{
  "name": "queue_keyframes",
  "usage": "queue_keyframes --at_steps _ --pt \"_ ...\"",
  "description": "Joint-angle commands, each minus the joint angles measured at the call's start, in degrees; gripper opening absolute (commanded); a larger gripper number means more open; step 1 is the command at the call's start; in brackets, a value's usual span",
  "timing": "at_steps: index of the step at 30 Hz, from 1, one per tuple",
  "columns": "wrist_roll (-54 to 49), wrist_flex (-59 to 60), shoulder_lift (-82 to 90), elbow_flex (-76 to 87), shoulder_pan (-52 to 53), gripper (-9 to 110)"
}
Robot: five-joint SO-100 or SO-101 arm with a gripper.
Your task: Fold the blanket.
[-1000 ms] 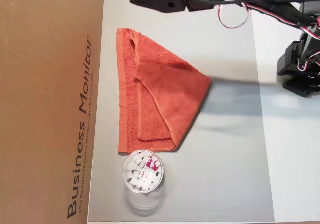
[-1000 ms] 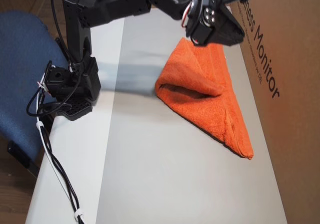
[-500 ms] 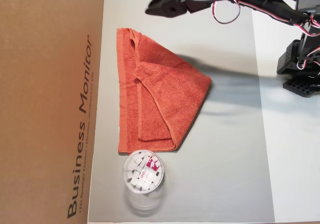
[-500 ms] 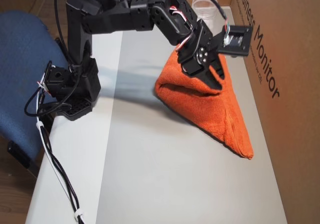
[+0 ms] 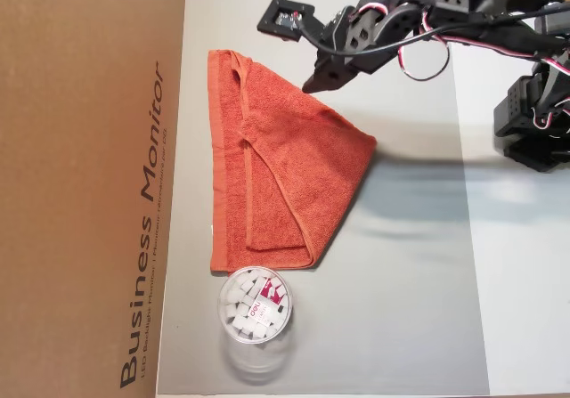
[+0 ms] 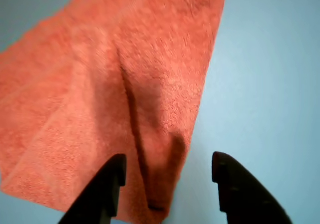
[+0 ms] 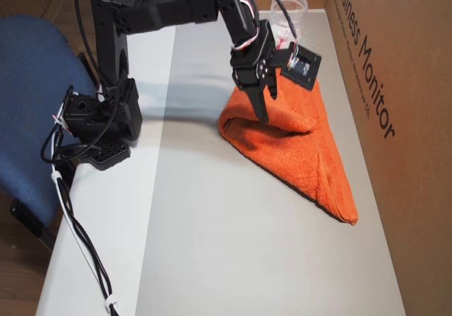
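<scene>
While arm bends downward, tool (image 6: pixel 167 176) parted over blanket (image 6: pixel 115 83) edge, empty

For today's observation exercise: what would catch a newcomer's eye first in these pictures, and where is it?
The orange-red blanket, folded into a rough triangle on the grey mat beside the cardboard box. Next, the black arm's gripper, jaws open, pointing down over the blanket's folded corner. A clear round tub of white pieces sits at the blanket's end.

A brown "Business Monitor" cardboard box (image 5: pixel 89 184) fills the overhead view's left side, a clear tub (image 5: pixel 255 305) of white pieces stands at lower centre on the grey tabletop (image 5: pixel 401 282), and a blue chair (image 7: pixel 28 104) sits at another overhead view's left.
</scene>
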Motion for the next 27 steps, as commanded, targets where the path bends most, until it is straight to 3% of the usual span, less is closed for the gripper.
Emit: queue_keyframes --at_steps 1,8,27 --pt "0.79 -4.83 2.81 1.93 0.35 18" --pt "0.79 -15.21 2.72 8.53 -0.35 17" --pt "2.11 -20.57 -8.09 4.92 -5.27 17"
